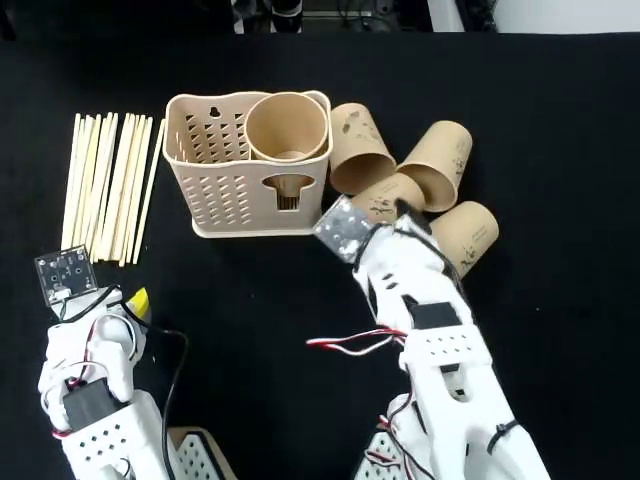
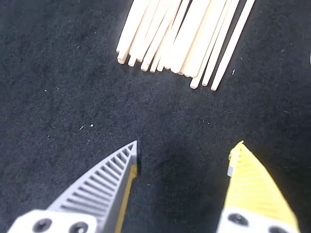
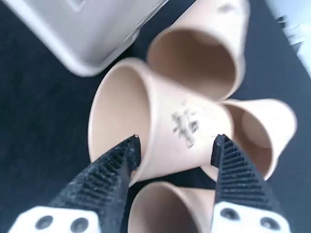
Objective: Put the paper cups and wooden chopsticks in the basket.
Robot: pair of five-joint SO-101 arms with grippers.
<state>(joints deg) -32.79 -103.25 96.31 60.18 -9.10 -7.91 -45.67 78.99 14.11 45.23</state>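
Observation:
A beige slotted basket stands upright with one paper cup in its right compartment. Wooden chopsticks lie in a bundle to its left. Several paper cups lie on their sides to its right. My right gripper is open, its black fingers straddling one lying cup, one near the basket. My left gripper is open with nothing between its grey and yellow fingers. It hangs over bare cloth just short of the chopsticks' near ends.
Black cloth covers the table. Three more lying cups crowd around the straddled one. The basket's corner is close to the right gripper. Open cloth lies between the two arms.

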